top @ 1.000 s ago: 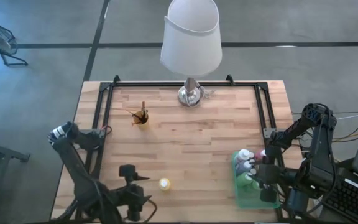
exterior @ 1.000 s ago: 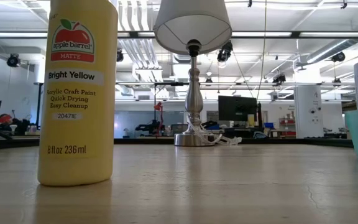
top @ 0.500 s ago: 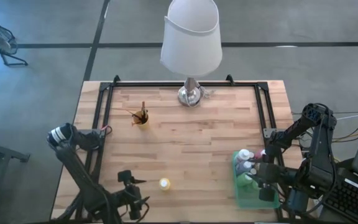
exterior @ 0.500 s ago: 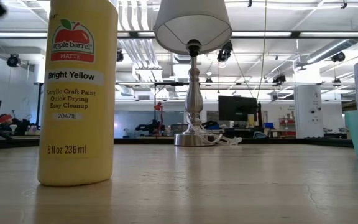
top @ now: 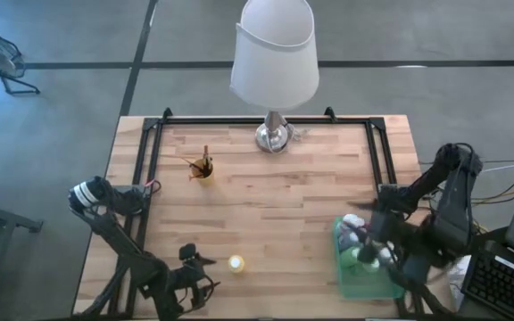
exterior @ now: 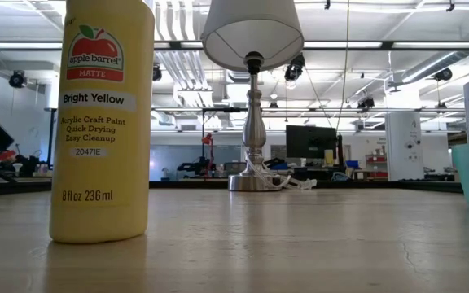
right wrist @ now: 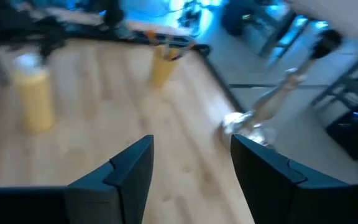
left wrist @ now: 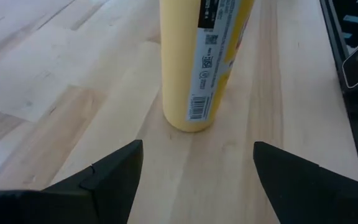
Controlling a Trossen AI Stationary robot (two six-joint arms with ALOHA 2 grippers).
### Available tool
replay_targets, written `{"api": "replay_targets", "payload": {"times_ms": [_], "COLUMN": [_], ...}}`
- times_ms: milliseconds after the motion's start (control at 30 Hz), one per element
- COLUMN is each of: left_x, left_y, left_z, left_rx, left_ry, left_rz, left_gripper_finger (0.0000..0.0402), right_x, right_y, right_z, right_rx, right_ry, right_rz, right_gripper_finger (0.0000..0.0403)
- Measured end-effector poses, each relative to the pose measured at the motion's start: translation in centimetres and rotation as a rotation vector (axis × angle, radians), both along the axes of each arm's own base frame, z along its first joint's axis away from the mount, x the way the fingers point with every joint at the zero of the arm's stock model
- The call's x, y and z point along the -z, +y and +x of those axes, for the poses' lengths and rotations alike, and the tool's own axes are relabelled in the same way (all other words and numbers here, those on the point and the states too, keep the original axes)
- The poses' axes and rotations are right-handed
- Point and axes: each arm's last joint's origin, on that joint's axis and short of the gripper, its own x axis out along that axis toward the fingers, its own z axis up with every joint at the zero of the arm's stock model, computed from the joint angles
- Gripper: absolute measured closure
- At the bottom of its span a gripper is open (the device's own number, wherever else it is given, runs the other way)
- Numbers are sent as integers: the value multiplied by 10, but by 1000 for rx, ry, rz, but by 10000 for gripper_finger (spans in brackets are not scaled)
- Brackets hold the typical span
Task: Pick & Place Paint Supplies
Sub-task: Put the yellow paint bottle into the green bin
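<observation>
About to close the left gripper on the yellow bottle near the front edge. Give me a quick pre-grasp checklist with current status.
1. Left gripper open: ok, fingers spread wide.
2. Yellow bottle upright: ok, it stands on the table.
3. Bottle between the fingers: not ok, it stands ahead of the fingertips; advance first.
4. Bottle centred on the gap: ok, roughly, in the left wrist view.
5. Right gripper away: ok, empty, over the tray.
6. Cap seated: cannot tell.
</observation>
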Motion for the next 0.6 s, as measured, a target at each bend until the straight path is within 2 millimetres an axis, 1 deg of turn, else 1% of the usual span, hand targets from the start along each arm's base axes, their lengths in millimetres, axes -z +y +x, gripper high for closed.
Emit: {"api": "replay_targets", "payload": {"times_ms": [233, 367, 433, 500, 600], "left_x": [3, 4, 4, 4, 4], "left_y": [1, 2, 3, 4, 6], "left_z": [1, 4, 5, 7, 9], "left_rx": [33, 32, 29, 23, 20], "left_ry": [-9, -14, -15, -14, -12], "left_rz": [94, 108, 109, 109, 118], "left_gripper_finger": [92, 92, 92, 92, 92], "right_x": [-19, -22, -22, -20, -12], "right_y": [-50, -72, -81, -86, -91], "right_z": [11, 15, 18, 26, 42], "right_rx": [122, 164, 151, 110, -26], "right_ry": [5, 17, 27, 27, 51], "right_rz": [-29, -31, -1, 37, 83], "right_gripper_finger": [216, 228, 236, 245, 256]}}
